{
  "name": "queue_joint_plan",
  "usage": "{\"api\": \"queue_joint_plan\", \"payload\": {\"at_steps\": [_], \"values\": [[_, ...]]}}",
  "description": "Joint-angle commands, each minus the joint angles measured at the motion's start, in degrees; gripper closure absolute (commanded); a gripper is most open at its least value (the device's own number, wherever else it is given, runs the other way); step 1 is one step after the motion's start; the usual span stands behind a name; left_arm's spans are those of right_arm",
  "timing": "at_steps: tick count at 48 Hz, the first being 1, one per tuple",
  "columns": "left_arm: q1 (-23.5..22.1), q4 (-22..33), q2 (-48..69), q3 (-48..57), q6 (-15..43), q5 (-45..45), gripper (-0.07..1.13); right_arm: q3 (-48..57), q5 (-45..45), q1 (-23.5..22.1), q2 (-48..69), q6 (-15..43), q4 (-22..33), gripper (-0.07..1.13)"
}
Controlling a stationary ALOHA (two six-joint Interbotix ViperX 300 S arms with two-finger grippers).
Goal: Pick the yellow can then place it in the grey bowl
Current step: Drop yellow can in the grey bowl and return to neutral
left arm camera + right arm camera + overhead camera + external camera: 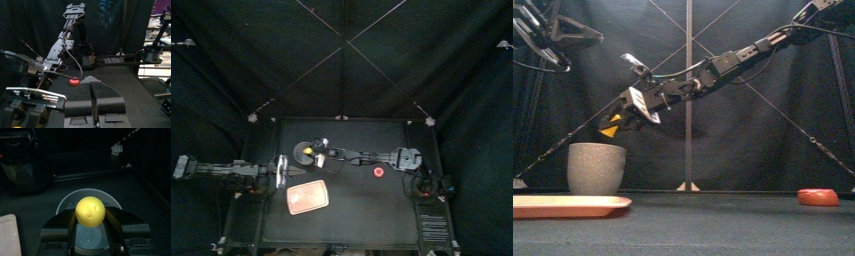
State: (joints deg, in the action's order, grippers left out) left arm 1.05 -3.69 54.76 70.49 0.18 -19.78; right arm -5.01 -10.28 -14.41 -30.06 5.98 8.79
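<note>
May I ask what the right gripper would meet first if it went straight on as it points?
Probably the grey bowl, its mouth just beyond the held yellow can; depth is unclear.

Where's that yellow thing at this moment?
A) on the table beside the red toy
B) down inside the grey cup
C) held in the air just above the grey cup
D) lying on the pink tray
C: the right gripper holds the yellow can clear of the table, just above the mouth of the grey bowl.
</note>
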Motion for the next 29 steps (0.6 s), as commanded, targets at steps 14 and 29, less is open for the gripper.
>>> {"api": "queue_joint_plan", "payload": {"at_steps": [14, 29], "values": [[-0.09, -1.05, -0.18, -0.62, 0.00, -0.62, 1.08, -6.42, 5.01, 0.09, -1.23, 0.35, -0.70, 0.12], [-0.09, -0.97, -0.26, -0.09, -0.09, -0.62, 1.08, 0.53, 0.97, 0.44, 3.69, 0.44, -1.67, 0.10]]}}
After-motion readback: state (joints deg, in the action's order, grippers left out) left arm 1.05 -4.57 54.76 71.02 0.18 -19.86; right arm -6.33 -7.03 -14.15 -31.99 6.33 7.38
